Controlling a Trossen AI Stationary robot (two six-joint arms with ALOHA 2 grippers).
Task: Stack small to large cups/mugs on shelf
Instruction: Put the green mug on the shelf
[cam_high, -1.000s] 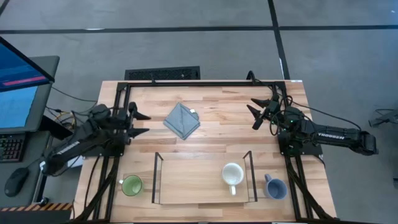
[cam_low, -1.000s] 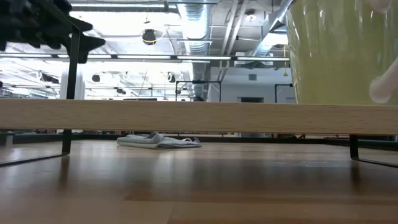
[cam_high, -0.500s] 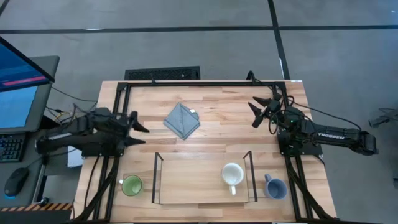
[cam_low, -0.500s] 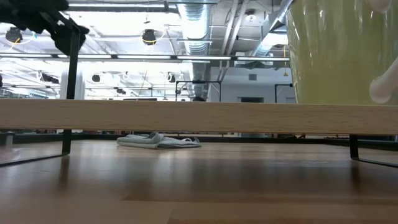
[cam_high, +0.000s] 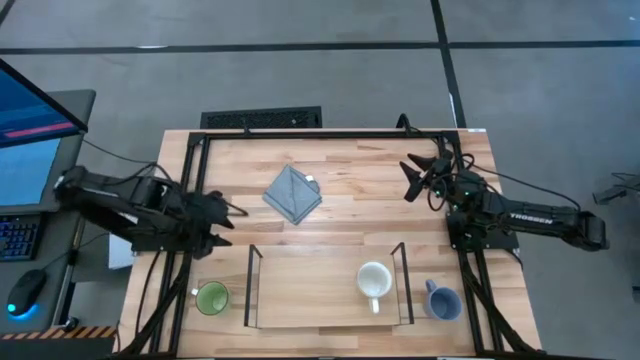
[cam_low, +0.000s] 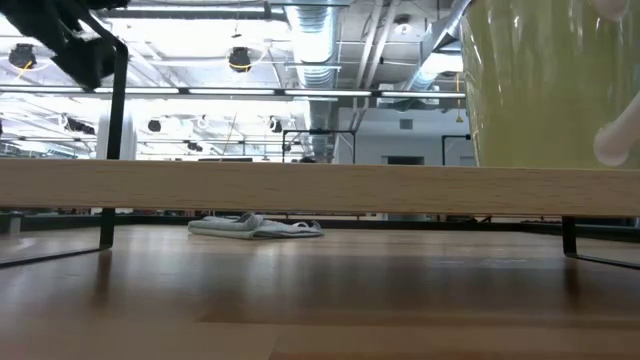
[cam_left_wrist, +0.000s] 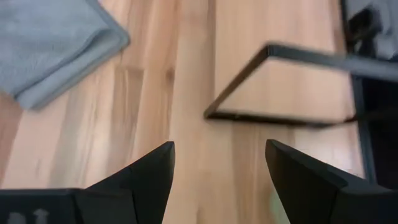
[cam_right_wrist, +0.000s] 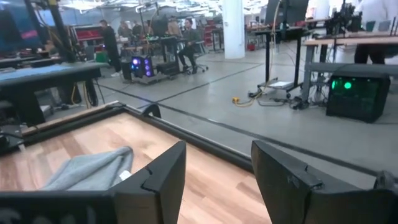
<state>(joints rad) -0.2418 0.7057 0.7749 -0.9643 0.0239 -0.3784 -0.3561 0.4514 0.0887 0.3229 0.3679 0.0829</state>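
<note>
The light-wood shelf stands at the table's near edge. The cream-white mug stands upright on its right part, and it also shows in the low view. The green mug stands on the table left of the shelf. The blue-grey mug stands on the table to the shelf's right. My left gripper is open and empty, above the table just beyond the shelf's left end and the green mug. My right gripper is open and empty at the far right.
A grey folded cloth lies on the table at the far middle, between the two grippers. It also shows in the left wrist view. The shelf's black wire end lies just ahead of my left fingers. A black frame runs along the table's edges.
My left arm has swung round, its elbow going toward the table's far left. Its gripper has moved a little toward the near edge, closer to the shelf's left end and the green mug, and stays open. The mugs and the shelf have not moved.
</note>
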